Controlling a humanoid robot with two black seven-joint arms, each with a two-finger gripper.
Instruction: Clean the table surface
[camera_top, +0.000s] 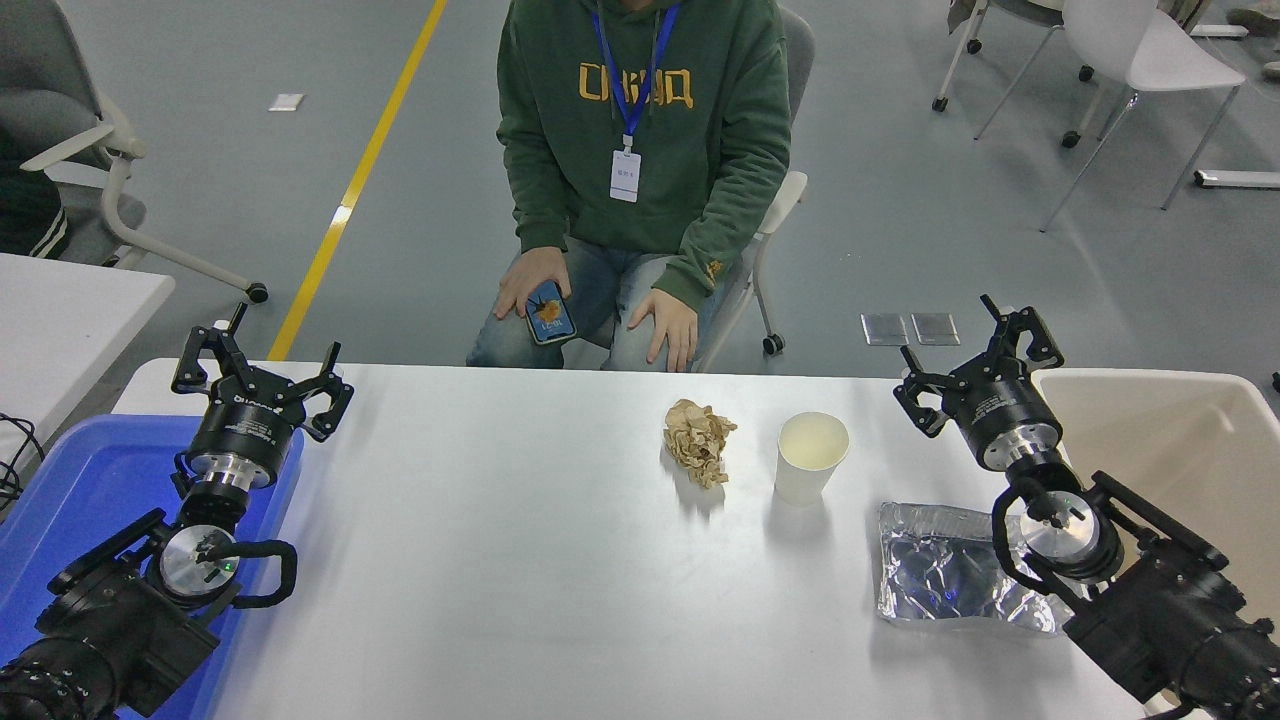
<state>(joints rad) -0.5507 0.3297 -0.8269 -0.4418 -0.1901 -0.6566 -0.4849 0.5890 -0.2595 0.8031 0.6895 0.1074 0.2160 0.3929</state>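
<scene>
1. Head view, room: grey floor with a yellow line, white chairs at the far corners, and a person (645, 170) in a green hoodie seated at the far side with both hands on their knees, one on a phone (550, 312).
2. Tabletop (480, 560): glossy white, fills the lower half of the view, mostly bare at centre and left.
3. Litter on it: a crumpled brown paper wad (699, 441) near the middle, a white paper cup (811, 456) upright just beside it on the right, and a crinkled silver foil bag (945, 575) lying flat near the right arm.
4. Containers: blue tray (70, 500) at the left edge, beige bin (1190, 450) at the right edge, nothing visible inside it.
5. Left tool (262, 378): parked over the tray's far corner, fingers spread wide, empty.
6. Right tool (975, 350): hangs over the far right tabletop edge next to the bin, fingers spread apart, gripping nothing.
7. Step, by judgement: start of clearing, nothing grasped, all three items on the tabletop.
8. Next move likely calls for the right tool to come back and down toward the nearest litter, the cup or foil bag, close on it, then carry it to the bin. The thin cup wall needs a gentle squeeze; the flat bag needs an edge pinch.
</scene>
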